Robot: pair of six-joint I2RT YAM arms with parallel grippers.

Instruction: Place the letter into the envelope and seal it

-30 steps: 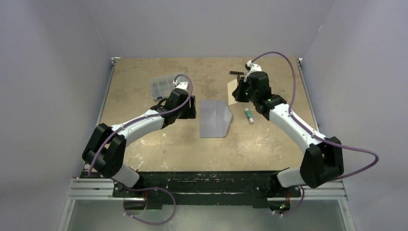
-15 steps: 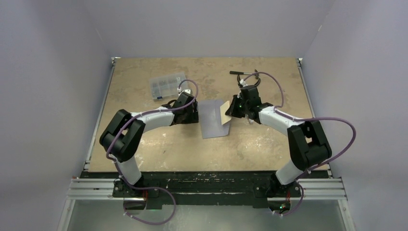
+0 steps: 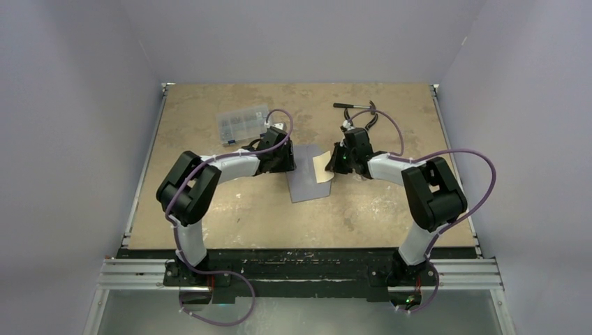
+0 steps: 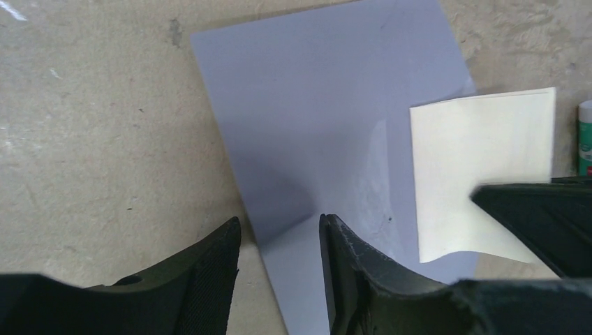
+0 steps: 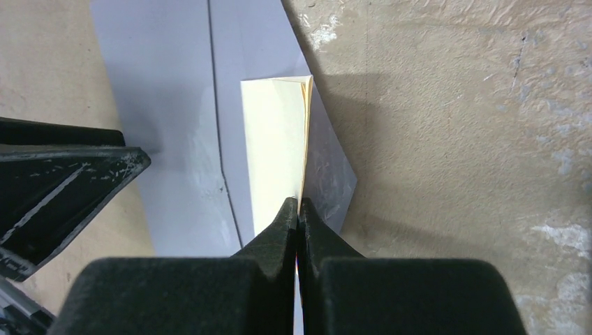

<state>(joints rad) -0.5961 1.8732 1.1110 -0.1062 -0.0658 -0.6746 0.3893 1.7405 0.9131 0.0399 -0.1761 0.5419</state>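
- The right gripper (image 5: 299, 204) had carried the letter (image 3: 321, 165) down and left, over the right side of the envelope (image 3: 305, 183).
- Its jaws were shut tight on the letter's edge.
- The left gripper (image 4: 279, 232) sat at the envelope's upper left, jaws open, with the paper's edge between them.
- The envelope lay flat mid-frame.

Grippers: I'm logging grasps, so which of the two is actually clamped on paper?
The right gripper: its jaws are shut on the edge of the cream letter. The left gripper stands open over the edge of the grey envelope.
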